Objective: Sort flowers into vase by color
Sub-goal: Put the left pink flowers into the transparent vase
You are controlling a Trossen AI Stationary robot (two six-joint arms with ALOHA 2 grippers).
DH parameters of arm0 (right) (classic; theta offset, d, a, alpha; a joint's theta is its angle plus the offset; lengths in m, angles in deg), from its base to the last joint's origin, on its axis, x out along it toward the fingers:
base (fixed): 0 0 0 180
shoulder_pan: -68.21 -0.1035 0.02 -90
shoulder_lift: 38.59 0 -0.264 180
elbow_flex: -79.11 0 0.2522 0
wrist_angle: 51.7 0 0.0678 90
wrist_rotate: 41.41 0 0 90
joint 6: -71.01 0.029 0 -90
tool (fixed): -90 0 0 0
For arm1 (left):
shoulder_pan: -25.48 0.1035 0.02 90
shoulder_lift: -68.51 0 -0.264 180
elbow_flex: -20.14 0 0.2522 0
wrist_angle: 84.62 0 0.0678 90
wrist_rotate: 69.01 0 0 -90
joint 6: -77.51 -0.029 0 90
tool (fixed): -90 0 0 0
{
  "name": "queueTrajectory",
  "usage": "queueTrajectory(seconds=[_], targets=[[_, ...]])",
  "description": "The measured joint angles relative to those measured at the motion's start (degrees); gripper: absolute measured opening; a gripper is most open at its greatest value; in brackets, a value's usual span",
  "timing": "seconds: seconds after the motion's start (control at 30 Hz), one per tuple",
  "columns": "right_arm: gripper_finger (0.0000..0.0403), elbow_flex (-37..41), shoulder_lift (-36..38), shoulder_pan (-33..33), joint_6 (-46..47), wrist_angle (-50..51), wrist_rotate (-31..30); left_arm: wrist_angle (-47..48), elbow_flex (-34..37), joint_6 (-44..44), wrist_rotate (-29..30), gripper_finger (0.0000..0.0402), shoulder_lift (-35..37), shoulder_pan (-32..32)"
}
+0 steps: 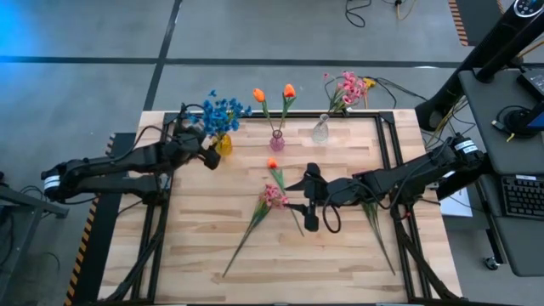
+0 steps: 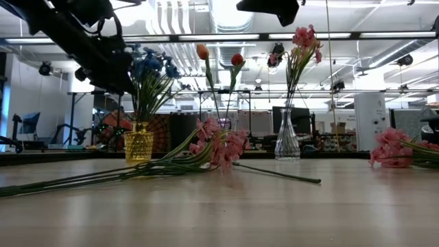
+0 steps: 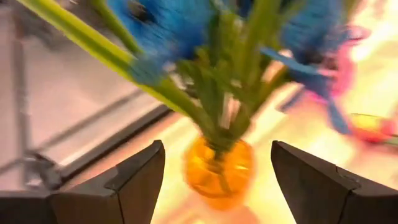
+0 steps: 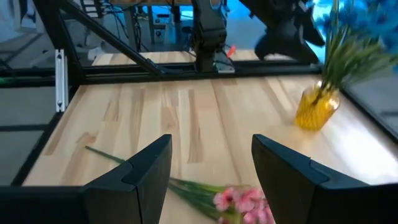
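Blue flowers [image 1: 223, 110] stand in a yellow vase [image 1: 223, 145] at the table's far left. My left gripper [image 3: 217, 146] is open just short of that vase [image 3: 219, 169], its fingers apart from the glass. Two orange flowers [image 1: 274, 93] stand in a small pink vase [image 1: 277, 141], and pink flowers [image 1: 347, 87] in a clear vase [image 1: 320, 130]. A pink flower [image 1: 272, 196] and an orange flower [image 1: 273, 164] lie flat on the boards. My right gripper [image 1: 310, 198] hovers open beside and above the lying pink flower [image 4: 242, 200].
Another green stem [image 1: 375, 224] lies on the table under my right arm; its pink bloom [image 2: 394, 147] shows in the low view. A black frame rail [image 1: 387, 136] runs along the table's edges. Bare boards [image 1: 280, 263] fill most of the near half.
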Motion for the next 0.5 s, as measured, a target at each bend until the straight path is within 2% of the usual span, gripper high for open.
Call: queueTrajectory(seconds=[0.2,0.37,0.5], targets=[[0.0215,0.00,0.00,0.23,11.64,7.60,0.05,3.43,0.00,7.93,-10.84,0.0275,1.06,-0.85],[0.0215,0.04,-0.60,0.37,19.63,16.45,0.08,6.42,0.00,15.69,-11.52,0.0275,1.01,-4.03],[0.0215,0.03,-0.93,0.37,27.51,24.73,0.16,7.18,0.00,19.26,-11.18,0.0275,1.08,-8.86]])
